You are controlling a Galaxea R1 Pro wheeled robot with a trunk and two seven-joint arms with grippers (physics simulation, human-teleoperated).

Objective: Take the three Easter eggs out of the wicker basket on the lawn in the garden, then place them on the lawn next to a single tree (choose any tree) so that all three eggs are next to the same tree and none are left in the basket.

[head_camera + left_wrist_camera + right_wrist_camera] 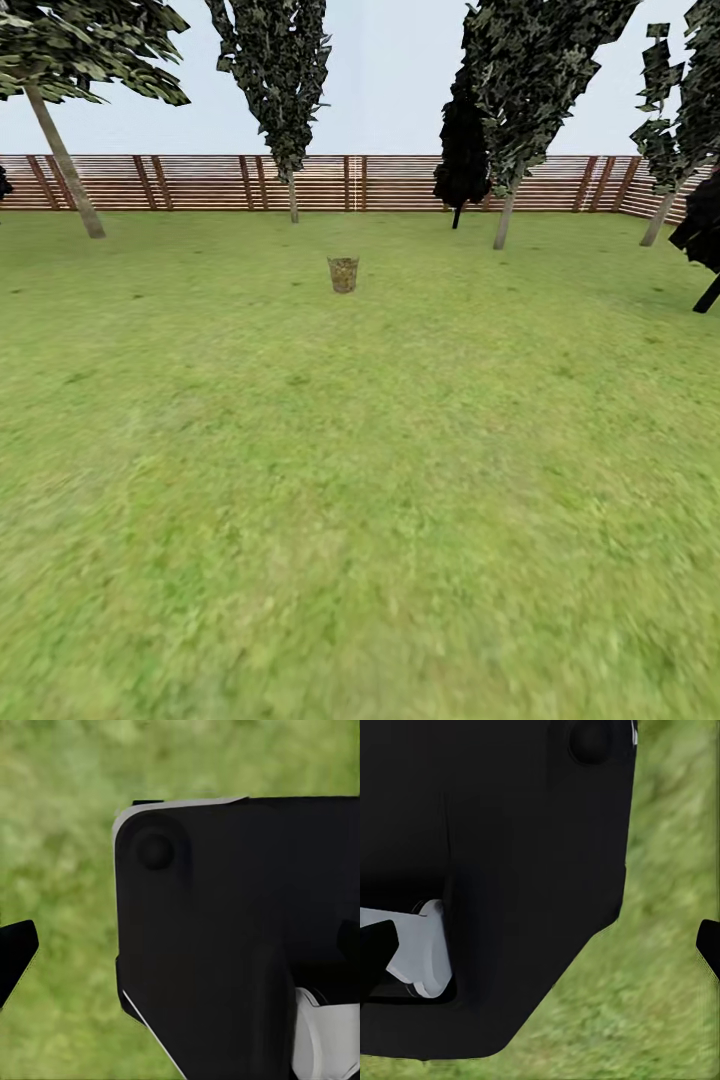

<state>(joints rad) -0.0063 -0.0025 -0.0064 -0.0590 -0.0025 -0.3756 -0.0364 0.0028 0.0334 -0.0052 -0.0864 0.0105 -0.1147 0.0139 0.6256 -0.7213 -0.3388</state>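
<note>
Far ahead in the head view, the wicker basket (343, 274) stands small and upright on the lawn (360, 480). At this distance the eggs cannot be made out. Trees with pale trunks rise near the fence: one at the left (66, 160), one behind the basket (292, 195), one to the right (504, 215). In the left wrist view my left gripper (180, 945) is open, one black fingertip (16, 954) showing over grass. In the right wrist view my right gripper (540, 945) is open too, its fingertips (375, 951) at the frame's two sides. Both hang beside my own black body.
A brown slatted fence (200, 182) closes the garden at the back. A thin-stemmed dark columnar tree (462, 150) stands right of centre, another dark one (705, 230) at the far right beside a pale-trunked tree (660, 215). Open grass stretches from me to the basket.
</note>
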